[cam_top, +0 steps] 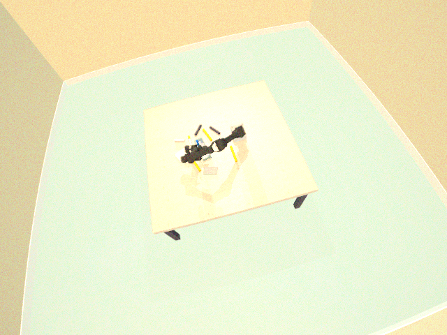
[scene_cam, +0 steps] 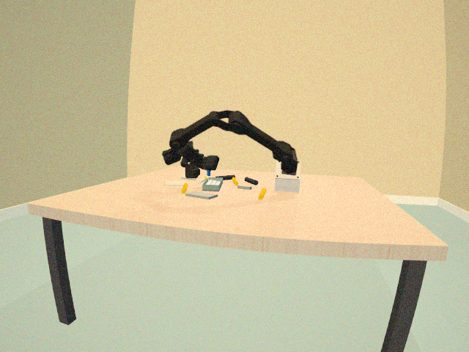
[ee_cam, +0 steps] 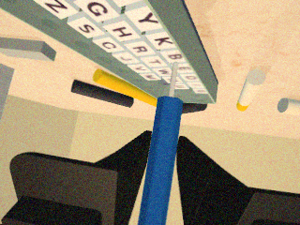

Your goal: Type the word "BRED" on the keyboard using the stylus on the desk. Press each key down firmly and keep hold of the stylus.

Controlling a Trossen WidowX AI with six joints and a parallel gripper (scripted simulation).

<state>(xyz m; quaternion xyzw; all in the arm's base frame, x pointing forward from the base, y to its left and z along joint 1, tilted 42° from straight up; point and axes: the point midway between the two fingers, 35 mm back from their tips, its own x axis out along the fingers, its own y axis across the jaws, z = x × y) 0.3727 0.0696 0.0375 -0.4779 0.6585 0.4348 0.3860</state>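
My gripper (ee_cam: pixel 164 139) is shut on the blue stylus (ee_cam: pixel 161 164) (scene_cam: pixel 208 172) (cam_top: pixel 197 143), whose thin grey tip points away from the fingers at the keyboard. The keyboard (ee_cam: pixel 184 29) (scene_cam: pixel 209 188) (cam_top: pixel 207 158) is a grey-green block with white lettered keys. In the wrist view the tip overlaps the lower edge of the B key (ee_cam: pixel 175 56); whether it touches the key cannot be told. The R key (ee_cam: pixel 139 49) is left of the tip. The E key and D key are small and strongly slanted, to the right of the tip. The arm hides part of the keyboard in the top view.
A yellow rod (ee_cam: pixel 117 86) and a black rod (ee_cam: pixel 102 93) lie beyond the keyboard. A grey bar (ee_cam: pixel 28 47) is on its left, a white cylinder (ee_cam: pixel 253 86) on its right. A flat grey slab (scene_cam: pixel 201 194) and another yellow rod (scene_cam: pixel 261 193) also lie on the desk.
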